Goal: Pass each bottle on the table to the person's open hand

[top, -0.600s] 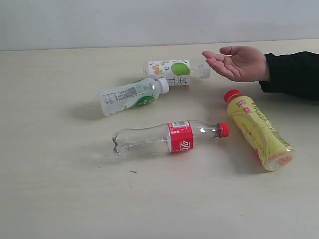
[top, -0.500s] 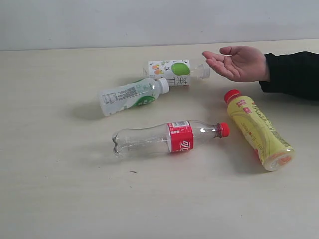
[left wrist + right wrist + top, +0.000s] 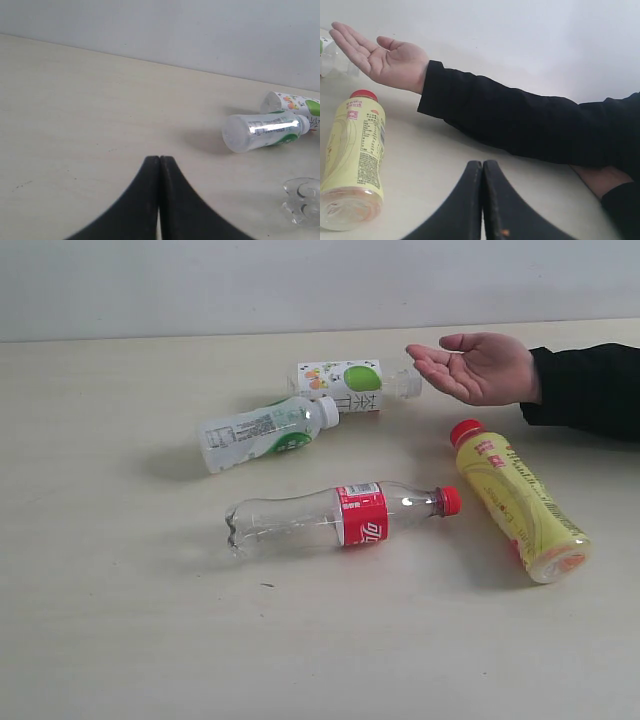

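Lying sideways on the table (image 3: 120,640), four bottles (image 3: 340,517) sit near the person's open hand (image 3: 480,368), left gripper (image 3: 159,160) and right gripper (image 3: 482,164) both closed, empty

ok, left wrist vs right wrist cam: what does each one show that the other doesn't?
Left wrist only: the shut left gripper, a white-capped bottle with green-white label on its side, a second green-white label bottle behind it, a clear bottle base.
Right wrist only: the shut right gripper, the yellow bottle with red cap, the person's open hand, a black sleeve.
Both: the pale table and grey wall. A clear sliver beside the hand may be a bottle; cannot tell.
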You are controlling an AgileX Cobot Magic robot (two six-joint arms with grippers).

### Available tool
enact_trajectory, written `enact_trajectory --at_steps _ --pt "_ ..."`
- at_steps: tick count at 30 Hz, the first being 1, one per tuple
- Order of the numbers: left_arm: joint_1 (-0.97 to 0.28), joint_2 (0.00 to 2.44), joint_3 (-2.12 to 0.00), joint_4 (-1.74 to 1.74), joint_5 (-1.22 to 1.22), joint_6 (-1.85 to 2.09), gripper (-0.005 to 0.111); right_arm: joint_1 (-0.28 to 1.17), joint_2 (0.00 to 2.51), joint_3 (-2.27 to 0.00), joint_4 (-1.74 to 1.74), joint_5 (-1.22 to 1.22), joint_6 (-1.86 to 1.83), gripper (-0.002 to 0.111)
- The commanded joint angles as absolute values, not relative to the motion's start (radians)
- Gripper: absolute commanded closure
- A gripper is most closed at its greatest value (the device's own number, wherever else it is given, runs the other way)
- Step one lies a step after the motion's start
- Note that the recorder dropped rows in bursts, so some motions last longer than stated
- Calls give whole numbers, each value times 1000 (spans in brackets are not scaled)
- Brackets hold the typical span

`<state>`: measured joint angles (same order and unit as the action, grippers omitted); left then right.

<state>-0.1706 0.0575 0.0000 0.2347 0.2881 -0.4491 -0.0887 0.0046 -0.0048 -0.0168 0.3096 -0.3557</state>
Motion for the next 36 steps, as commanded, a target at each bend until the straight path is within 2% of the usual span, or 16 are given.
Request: enact_trajectory --at_steps 1,27,28,36 --pt "-169 55 0 233 288 -446 107 -94 0 0 -25 300 -363 108" --pt "-169 55 0 260 271 -423 107 -94 0 0 -25 300 -363 108" --pt "-169 55 0 257 237 -428 107 -94 0 0 -25 300 -363 108" --pt "-169 55 0 228 -495 -770 107 -94 0 0 -25 300 -363 108"
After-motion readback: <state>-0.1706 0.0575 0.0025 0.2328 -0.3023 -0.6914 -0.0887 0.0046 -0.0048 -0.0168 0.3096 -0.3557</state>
